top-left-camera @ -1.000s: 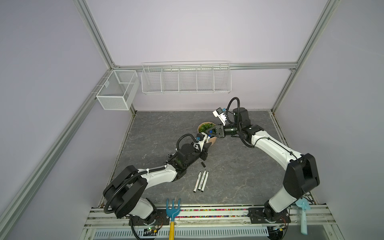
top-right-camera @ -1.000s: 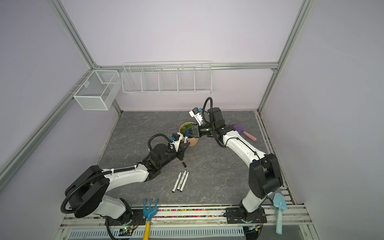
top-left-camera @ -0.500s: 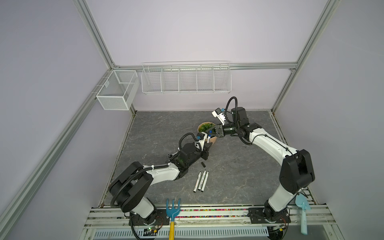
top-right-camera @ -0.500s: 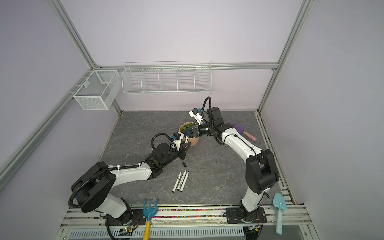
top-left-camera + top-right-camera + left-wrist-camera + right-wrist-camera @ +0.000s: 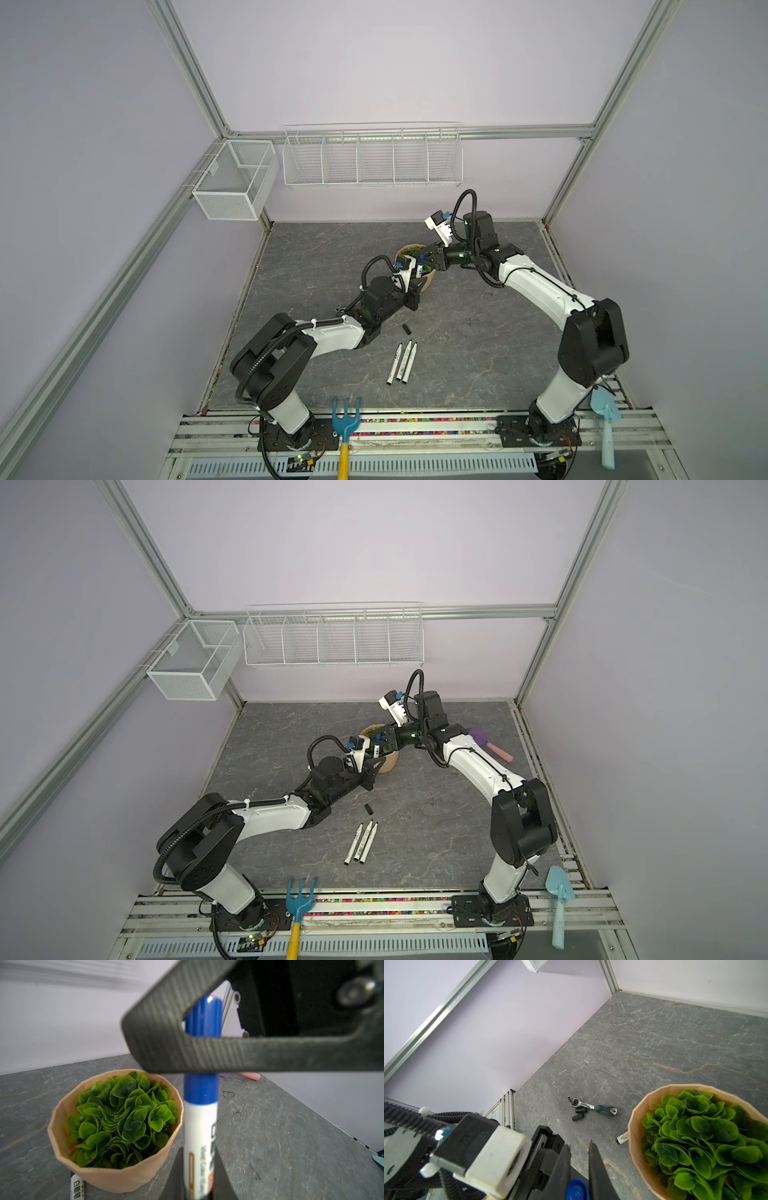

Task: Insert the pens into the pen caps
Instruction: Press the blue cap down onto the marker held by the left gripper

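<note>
Near the middle of the grey table (image 5: 478,332), the left gripper (image 5: 199,1153) stays clenched on the white barrel of a pen (image 5: 200,1126), at about 6 o'clock of the plant pot (image 5: 116,1176) in both top views. The pen's far end wears the blue cap (image 5: 201,1088), and no dark tip shows between cap and barrel. To the right, reaching in from 3 o'clock, the right gripper (image 5: 579,1147) stays clamped on that blue cap.

Against a second ago, little has shifted. Both pincers hold the same grips at the same spot by the pot, and only the arm links behind them have swung slightly. I judge that the push is over or in its last bit, so this pair looks joined. Letting go and laying it down would come next.

Much is left. At 6 o'clock of the grippers, three pens (image 5: 401,361) lie side by side on the table, with a loose black cap (image 5: 407,329) just at their 12 o'clock. A further pen (image 5: 622,1138) lies against the pot's foot, partly hidden. At least two black caps (image 5: 578,1117) sit just beside the head of the ratchet wrench (image 5: 591,1105), seen only from the right wrist. Where any other cap lies I cannot tell.
</note>
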